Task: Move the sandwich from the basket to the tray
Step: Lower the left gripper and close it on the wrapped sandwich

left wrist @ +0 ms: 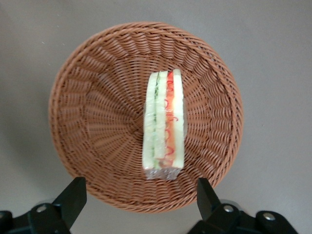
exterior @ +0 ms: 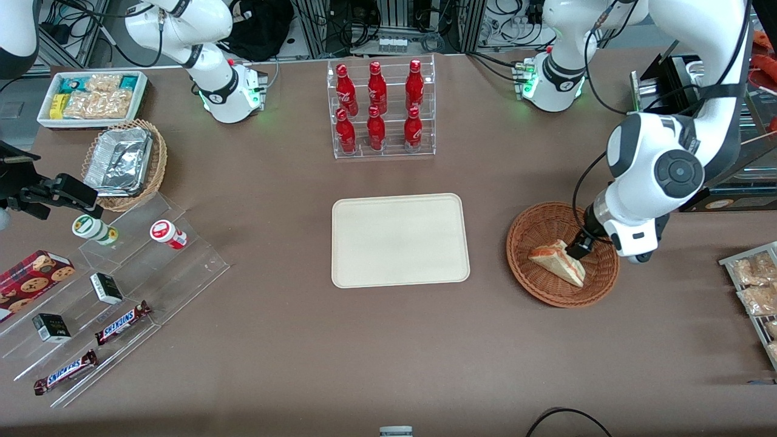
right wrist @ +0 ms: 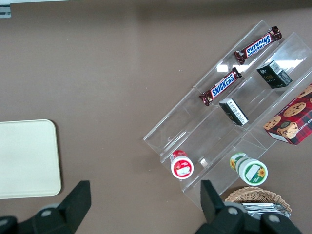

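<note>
The sandwich (exterior: 555, 261) (left wrist: 165, 124), a plastic-wrapped white-bread wedge with red and green filling, lies in the round reddish-brown wicker basket (exterior: 534, 220) (left wrist: 97, 107). My left gripper (exterior: 576, 249) (left wrist: 140, 189) hangs well above the basket, over the sandwich's end farther from the front camera. It is open, and nothing is between its black fingers (left wrist: 74, 191). The cream tray (exterior: 399, 240) (right wrist: 24, 158) lies flat and bare mid-table, beside the basket toward the parked arm's end.
A clear rack of red bottles (exterior: 381, 109) stands farther from the front camera than the tray. Toward the parked arm's end are a stepped acrylic stand with snacks (exterior: 109, 285), a tan basket of foil containers (exterior: 124, 164) and a white bin (exterior: 91, 97). Snack packets (exterior: 756, 285) lie at the working arm's end.
</note>
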